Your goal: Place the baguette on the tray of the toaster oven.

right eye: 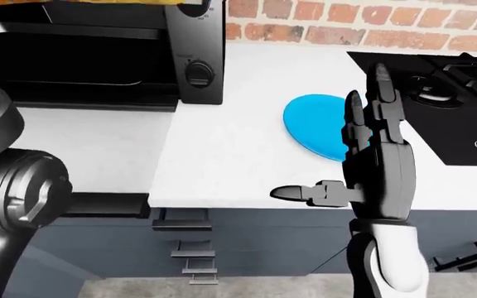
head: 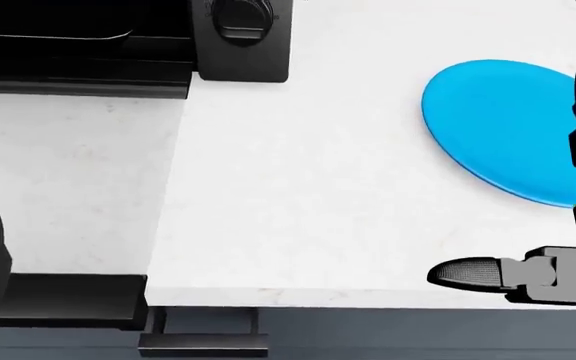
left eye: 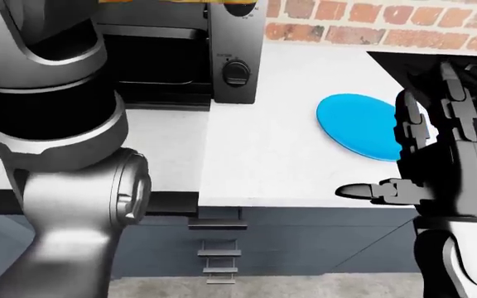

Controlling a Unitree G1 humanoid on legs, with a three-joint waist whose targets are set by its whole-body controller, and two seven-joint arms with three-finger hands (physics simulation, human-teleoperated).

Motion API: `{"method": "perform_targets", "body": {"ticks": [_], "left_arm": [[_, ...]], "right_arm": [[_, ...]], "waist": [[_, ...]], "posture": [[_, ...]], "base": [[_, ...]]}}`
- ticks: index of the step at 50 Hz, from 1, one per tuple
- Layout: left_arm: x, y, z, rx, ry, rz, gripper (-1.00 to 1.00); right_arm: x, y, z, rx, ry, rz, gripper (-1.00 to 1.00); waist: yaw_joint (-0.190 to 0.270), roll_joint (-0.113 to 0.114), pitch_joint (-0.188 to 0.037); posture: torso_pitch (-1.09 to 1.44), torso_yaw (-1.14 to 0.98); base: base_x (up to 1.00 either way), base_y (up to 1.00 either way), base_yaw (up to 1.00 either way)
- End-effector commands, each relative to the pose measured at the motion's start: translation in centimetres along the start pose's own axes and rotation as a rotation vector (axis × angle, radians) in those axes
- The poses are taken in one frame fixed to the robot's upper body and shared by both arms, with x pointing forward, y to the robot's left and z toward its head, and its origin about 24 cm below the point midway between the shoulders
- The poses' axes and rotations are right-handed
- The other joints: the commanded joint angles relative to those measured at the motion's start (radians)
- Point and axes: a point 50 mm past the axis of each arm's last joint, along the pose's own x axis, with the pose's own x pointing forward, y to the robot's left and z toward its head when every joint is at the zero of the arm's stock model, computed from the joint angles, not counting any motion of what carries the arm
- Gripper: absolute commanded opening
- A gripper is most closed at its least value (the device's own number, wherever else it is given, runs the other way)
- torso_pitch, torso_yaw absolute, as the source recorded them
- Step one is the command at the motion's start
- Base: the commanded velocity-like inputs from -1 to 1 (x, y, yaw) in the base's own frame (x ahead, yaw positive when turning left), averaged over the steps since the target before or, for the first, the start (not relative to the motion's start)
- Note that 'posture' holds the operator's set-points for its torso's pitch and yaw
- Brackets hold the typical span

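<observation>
Overhead, right hand (right eye: pixel 377 167) fingers spread apart beside blue plate (head: pixel 498 124), toaster oven (left eye: pixel 185 62) dial markings unreadable, left hand's fingers unseen

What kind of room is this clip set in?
Most likely a simulated home kitchen. A black toaster oven stands on a white counter against a red brick wall, a black gas stove sits at the right of the right-eye view, and a blue plate lies on the counter.
</observation>
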Motion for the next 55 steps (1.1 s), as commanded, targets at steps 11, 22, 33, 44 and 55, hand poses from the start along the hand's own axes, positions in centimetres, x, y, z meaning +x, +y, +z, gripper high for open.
{"method": "perform_targets", "body": {"ticks": [11,22,33,44,55], "left_arm": [[-1.5,2.4,-2.6,0.077,-0.019,0.127,-1.0],[-1.5,2.2,-4.8,0.053,0.038,0.13,-1.0],[-1.5,1.9,-5.7,0.039,0.058,0.121,-1.0],[-1.6,1.9,-6.5,0.042,0.089,0.125,-1.0],[-1.8,1.3,-6.4,0.052,0.088,0.083,-1.0]], "right_arm": [[0.0,0.1,0.4,-0.016,-0.06,0.001,1.0],[0.2,0.2,0.2,-0.017,-0.058,0.002,1.0],[0.2,0.4,0.1,-0.015,-0.057,0.005,1.0],[0.1,0.3,0.0,-0.018,-0.054,0.002,1.0],[0.0,0.3,-0.5,-0.02,-0.047,0.002,1.0]], "waist": [[-0.004,0.007,-0.024],[-0.003,0.014,-0.026],[-0.002,0.016,-0.027],[-0.003,0.019,-0.031],[-0.003,0.02,-0.033]], "posture": [[0.0,0.0],[0.0,0.0],[0.0,0.0],[0.0,0.0],[0.0,0.01]], "base": [[0.0,0.0,0.0],[0.0,0.0,0.0],[0.0,0.0,0.0],[0.0,0.0,0.0],[0.0,0.0,0.0]]}}
